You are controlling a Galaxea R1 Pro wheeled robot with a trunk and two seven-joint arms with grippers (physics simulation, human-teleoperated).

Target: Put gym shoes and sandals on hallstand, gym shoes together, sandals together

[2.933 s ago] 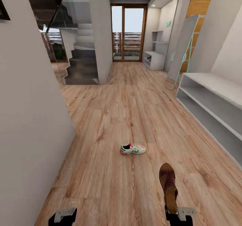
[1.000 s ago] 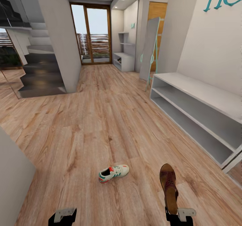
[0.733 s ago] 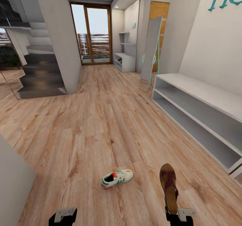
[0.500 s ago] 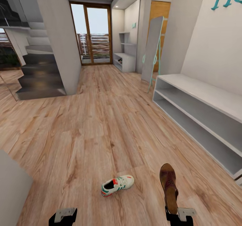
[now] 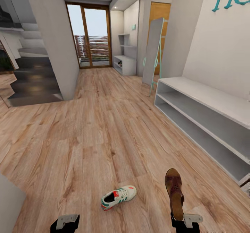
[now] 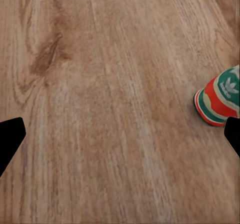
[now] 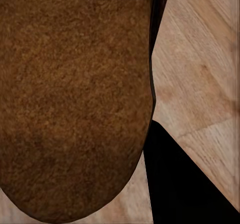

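While the right pincer [image 5: 180, 222] pinches a brown sandal [image 5: 174, 191] aloft, probably light and stiff-soled, a gym shoe [image 5: 118, 197] lies on the corridor floor [image 5: 104, 136] at ten o'clock from it, the left pincer [image 5: 65, 223] spread empty.

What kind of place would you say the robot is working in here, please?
Most likely a home's entrance corridor: wood-plank floor, a glazed door at the far end, stairs, and a grey two-tier shoe bench along the wall. A gym shoe lies on the floor; the right claw holds a sandal.
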